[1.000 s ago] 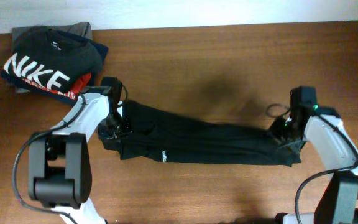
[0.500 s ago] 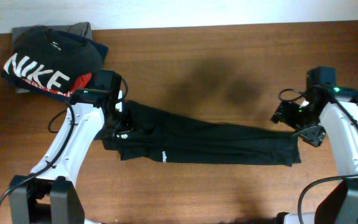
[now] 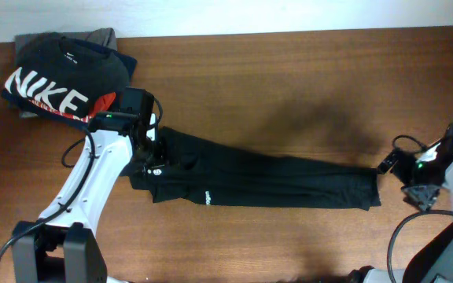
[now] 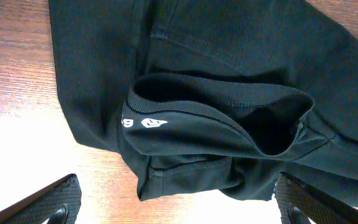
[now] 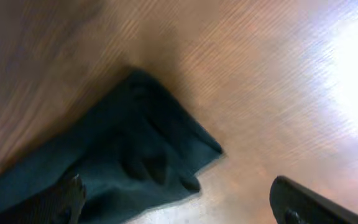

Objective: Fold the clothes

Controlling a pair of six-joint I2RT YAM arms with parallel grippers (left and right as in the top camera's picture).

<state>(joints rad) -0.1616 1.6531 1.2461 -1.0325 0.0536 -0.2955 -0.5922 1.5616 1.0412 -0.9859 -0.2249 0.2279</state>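
The black top (image 3: 258,182) lies flat on the wooden table (image 3: 289,86) as one long, narrow band. It runs from under the left arm, slanting slightly down, to a point just short of the right arm. Judging by that shape, the lengthwise folds look done, since the sides seem tucked in and only a tiny white logo print (image 3: 208,196) shows along the near edge. At the left end a hemmed sleeve opening stands up in an open loop and the cloth around it is rumpled, so that end is not yet tidy. The left gripper (image 4: 179,208) hovers over the sleeve with its jaws wide apart and nothing in them. The right gripper (image 5: 182,205) sits beside the far corner of the band, jaws also spread and empty. What probably remains is flattening the sleeve end and folding the band across its length into a compact packet like the folded NIKE T-shirt pile (image 3: 53,82) at the table's back left corner.
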